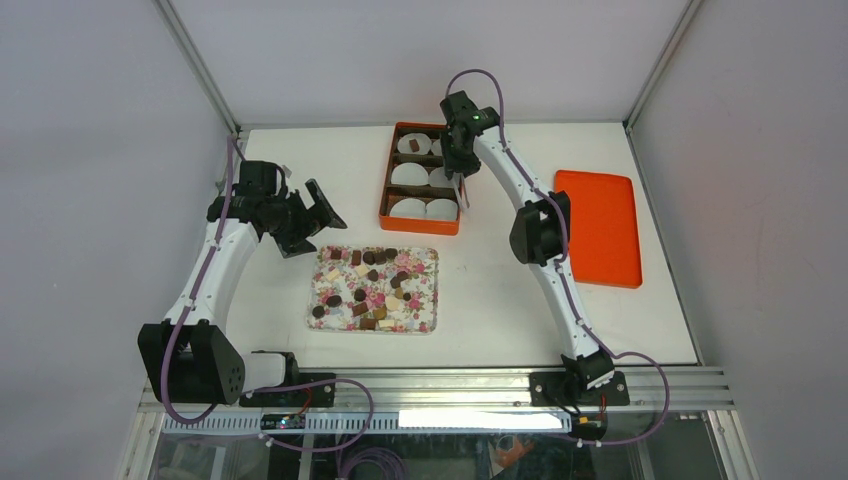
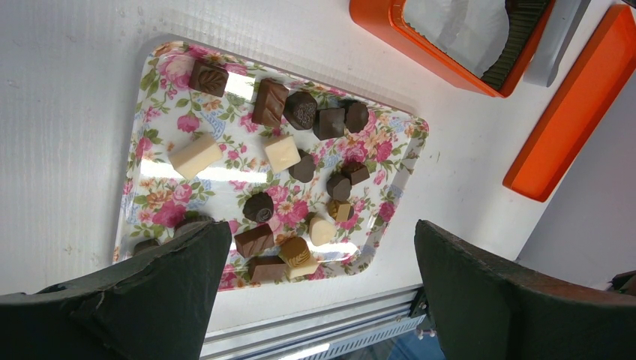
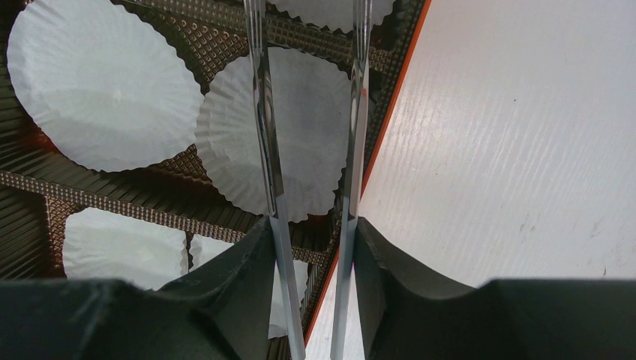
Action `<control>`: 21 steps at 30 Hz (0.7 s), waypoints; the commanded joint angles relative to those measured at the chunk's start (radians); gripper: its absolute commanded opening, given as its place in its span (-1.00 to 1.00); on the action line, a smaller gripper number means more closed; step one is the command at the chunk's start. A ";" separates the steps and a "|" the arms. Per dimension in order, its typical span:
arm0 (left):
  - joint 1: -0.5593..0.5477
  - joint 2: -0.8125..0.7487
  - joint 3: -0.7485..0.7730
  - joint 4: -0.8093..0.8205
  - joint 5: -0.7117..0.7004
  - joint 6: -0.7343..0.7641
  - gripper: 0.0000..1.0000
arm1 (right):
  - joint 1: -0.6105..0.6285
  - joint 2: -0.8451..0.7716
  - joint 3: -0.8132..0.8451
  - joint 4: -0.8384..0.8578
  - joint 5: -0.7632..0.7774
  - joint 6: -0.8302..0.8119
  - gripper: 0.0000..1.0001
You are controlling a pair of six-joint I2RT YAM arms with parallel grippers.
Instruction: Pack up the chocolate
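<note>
Chocolate (image 2: 270,101): mixed dark, brown and cream pieces loose on floral tray (image 1: 425,300), left of centre in near part of worktop (image 1: 500,300), tray's long axis parallel to near edge. Oblong pieces lie at all angles, no common heading. Left hand (image 1: 310,222) hangs off tray's far-left corner, jaws spread wide, nothing in them. Further back, orange box (image 1: 384,190) runs long axis near-to-far. White paper cups (image 3: 97,90) sit in its compartments, one brown piece (image 1: 414,145) in far-left cup. Right hand (image 1: 460,160) over box's right side, clamped on metal tweezers (image 3: 266,150), blades above a cup. Orange lid (image 1: 600,225) by right edge.
</note>
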 commanded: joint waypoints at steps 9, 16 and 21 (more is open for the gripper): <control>0.012 -0.038 0.014 0.012 0.012 0.020 0.98 | -0.001 -0.032 0.011 0.046 -0.006 0.011 -0.22; 0.013 -0.036 0.013 0.013 0.015 0.018 0.98 | -0.003 -0.035 0.011 0.048 -0.005 0.010 -0.16; 0.013 -0.035 0.019 0.011 0.017 0.018 0.98 | -0.002 -0.037 0.011 0.046 -0.005 0.010 -0.13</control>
